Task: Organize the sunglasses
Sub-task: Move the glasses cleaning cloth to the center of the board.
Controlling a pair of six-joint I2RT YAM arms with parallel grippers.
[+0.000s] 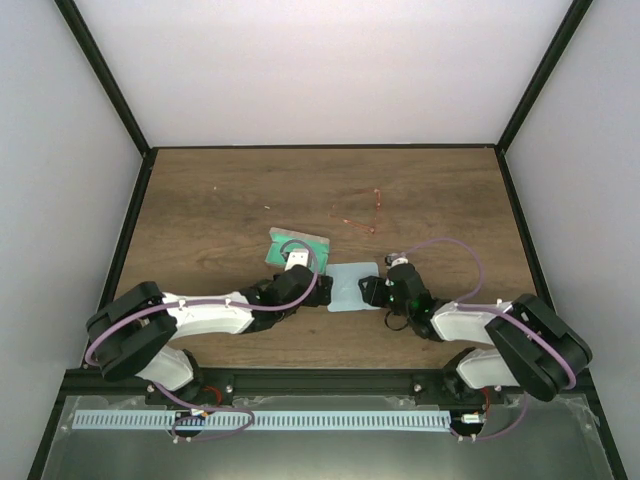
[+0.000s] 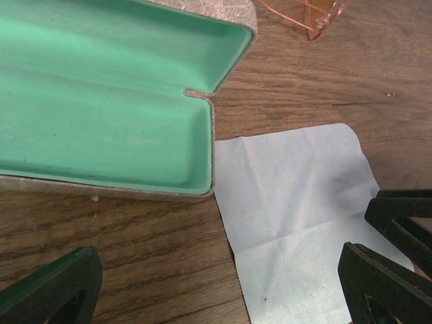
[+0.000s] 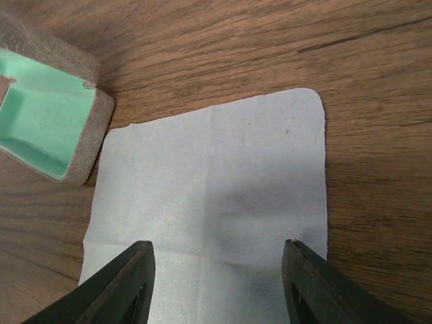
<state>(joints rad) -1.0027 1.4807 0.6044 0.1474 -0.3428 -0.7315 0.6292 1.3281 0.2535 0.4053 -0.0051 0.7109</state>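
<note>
Wooden table (image 1: pixel 200 200) carries the sunglasses (image 1: pixel 366 217) beyond the open case (image 1: pixel 298 248) and blue cloth (image 1: pixel 352 287), touching neither. The left gripper (image 2: pixel 216 297) gapes wide and the right gripper (image 3: pixel 219 283) is half open, both empty. The thin red wire frame looks light and easily bent, so a gentle pinch at the bridge seems safest

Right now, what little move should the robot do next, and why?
Probably lower the right jaws a little and pinch the near edge of the cloth. They stand open over that pale blue cloth, which lies flat beside the open case. The sunglasses lie apart on the wood beyond the case, so handling the cloth first looks likeliest, though I can't be sure.
</note>
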